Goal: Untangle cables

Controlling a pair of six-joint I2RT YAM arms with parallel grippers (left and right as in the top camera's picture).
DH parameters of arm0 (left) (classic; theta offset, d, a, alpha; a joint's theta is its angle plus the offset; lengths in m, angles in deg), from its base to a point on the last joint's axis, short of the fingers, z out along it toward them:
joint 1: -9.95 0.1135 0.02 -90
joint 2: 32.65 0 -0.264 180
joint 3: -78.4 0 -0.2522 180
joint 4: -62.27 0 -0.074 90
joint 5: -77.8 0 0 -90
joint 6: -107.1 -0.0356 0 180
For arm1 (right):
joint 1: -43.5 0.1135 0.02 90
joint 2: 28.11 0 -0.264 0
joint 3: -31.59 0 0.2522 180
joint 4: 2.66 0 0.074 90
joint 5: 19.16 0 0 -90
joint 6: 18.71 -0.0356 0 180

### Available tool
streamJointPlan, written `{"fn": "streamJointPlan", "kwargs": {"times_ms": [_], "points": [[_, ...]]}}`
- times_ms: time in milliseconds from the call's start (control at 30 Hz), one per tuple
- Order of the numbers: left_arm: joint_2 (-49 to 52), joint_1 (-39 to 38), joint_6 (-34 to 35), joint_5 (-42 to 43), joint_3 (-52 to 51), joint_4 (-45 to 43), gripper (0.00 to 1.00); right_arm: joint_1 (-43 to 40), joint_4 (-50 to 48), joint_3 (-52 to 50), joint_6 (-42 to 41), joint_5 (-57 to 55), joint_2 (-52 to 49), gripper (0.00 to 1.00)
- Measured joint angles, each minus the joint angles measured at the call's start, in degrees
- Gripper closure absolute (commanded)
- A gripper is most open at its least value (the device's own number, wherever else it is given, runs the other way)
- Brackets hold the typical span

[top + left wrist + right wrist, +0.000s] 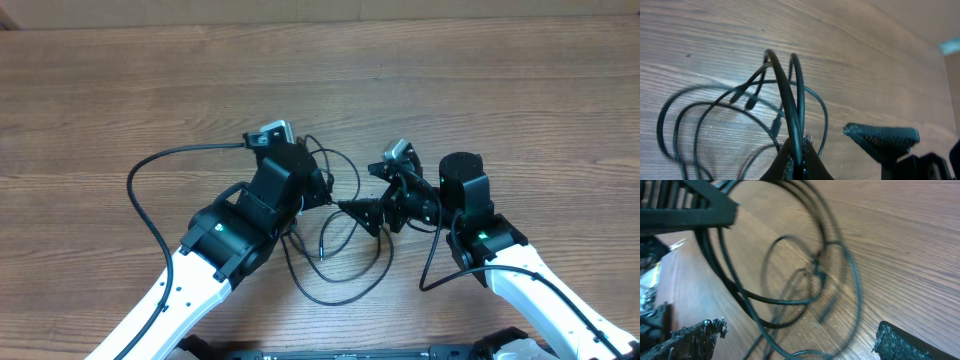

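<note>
With my left gripper (798,152) pinching loops of the cables (785,95) at mid-frame, my right gripper (800,337) faces the tangle spread wide; I'd close on one strand only, then pull away slowly.

Thin black cables (335,301), tangled, held above the wooden tabletop (480,100).
Several overlapping loops hang slack above the wood. Two strands (801,95) arch up side by side, above the rest. Small plug ends (750,104) hang among the loops, near one another. I cannot tell which cord is which where they cross.
</note>
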Motion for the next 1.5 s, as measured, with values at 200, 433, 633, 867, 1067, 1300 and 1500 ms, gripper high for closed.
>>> {"fn": "streamJointPlan", "kwargs": {"times_ms": [200, 433, 633, 867, 1067, 1300, 1500], "points": [[0.0, 0.0, 3.2, -2.1, 0.0, 0.7, 0.96, 0.0, 0.0, 0.0, -4.5, -6.6, 0.0, 0.0], [0.0, 0.0, 4.7, -3.2, 0.0, 0.7, 0.96, 0.0, 0.5, 0.0, -6.4, -10.0, 0.0, 0.0], [-2.8, 0.0, 1.2, -6.2, 1.2, -4.9, 0.96, 0.0, 1.7, 0.0, -6.8, -12.4, 0.0, 0.0], [-8.1, 0.0, -11.7, -9.4, 13.0, -5.0, 0.96, 0.0, 2.1, 0.0, -6.8, -13.7, 0.0, 0.0], [-11.3, 0.0, -18.6, -11.6, 19.6, -4.7, 0.96, 0.0, 2.1, 0.0, -6.9, -13.9, 0.0, 0.0], [-11.2, 0.0, -26.5, -20.1, 27.0, -5.5, 0.96, 0.0, 2.6, 0.0, -6.9, -14.0, 0.0, 0.0], [-11.3, 0.0, -35.1, -37.7, 32.9, -6.1, 0.96, 0.0, 2.7, 0.0, -6.9, -14.8, 0.0, 0.0]]}}
